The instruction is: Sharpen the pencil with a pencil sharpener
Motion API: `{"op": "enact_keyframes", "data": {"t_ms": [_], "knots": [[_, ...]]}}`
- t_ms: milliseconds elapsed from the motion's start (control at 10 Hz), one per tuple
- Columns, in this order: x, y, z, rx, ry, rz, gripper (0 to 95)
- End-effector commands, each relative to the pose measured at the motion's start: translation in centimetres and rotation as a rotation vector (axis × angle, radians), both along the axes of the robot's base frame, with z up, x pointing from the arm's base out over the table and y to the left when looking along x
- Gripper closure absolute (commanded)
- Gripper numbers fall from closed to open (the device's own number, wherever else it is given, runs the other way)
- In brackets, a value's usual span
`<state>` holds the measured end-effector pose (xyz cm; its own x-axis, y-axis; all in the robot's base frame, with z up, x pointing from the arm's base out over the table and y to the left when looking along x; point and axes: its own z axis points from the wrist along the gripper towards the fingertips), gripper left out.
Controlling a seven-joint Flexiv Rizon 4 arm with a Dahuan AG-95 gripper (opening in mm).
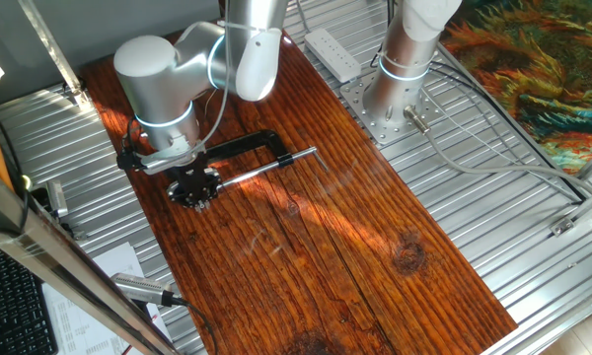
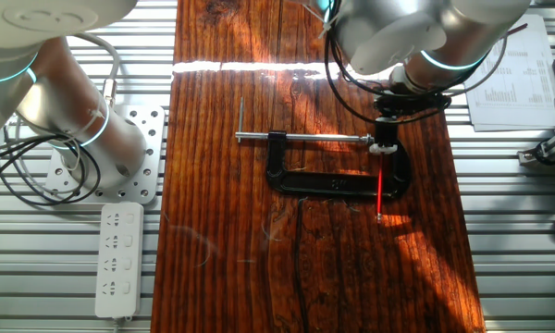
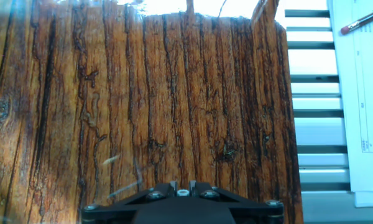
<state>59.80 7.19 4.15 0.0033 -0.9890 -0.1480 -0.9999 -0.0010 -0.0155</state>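
Claw (image 2: 380, 148) is seen low over the black C-shaped clamp (image 2: 338, 183), right where the silver screw rod (image 2: 301, 138) meets the clamp's far end. Whether its fingers are apart or pressed together cannot be told; the wrist hides them in both fixed views, and the hand view shows only the black base of the hand against bare wood grain. The pencil (image 2: 379, 191) is picked out in the other fixed view as a thin red line running from just under the claw, across the clamp's frame, to a tip (image 2: 378, 219) resting near the worktop (image 2: 231, 259). It appears to be carried by the claw, though that is judged, not seen. The pencil sharpener cannot be singled out with confidence; a dark toothed lump (image 1: 196, 187) is visible beneath the wrist in one fixed view, but what it is stays unclear.

Risk is judged high here. A pencil this slim could be snapped if it is driven in off-axis, and it could slip if it is gripped loosely. If the sharpener is not held firm by the clamp, it could be turned along with the pencil and nothing would be cut.

A second red pencil (image 3: 364, 21) is seen on paper (image 3: 367, 112) beside the worktop.
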Motion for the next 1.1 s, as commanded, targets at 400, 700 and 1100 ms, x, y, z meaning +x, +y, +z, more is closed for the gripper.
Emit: {"op": "enact_keyframes", "data": {"t_ms": [400, 700, 1100], "knots": [[0.0, -0.1, 0.6, -0.012, -0.001, -0.002, 95.0], [0.0, -0.1, 1.2, -0.037, -0.009, 0.001, 95.0], [0.1, -0.5, 1.2, -0.034, -0.018, 0.012, 95.0]]}}
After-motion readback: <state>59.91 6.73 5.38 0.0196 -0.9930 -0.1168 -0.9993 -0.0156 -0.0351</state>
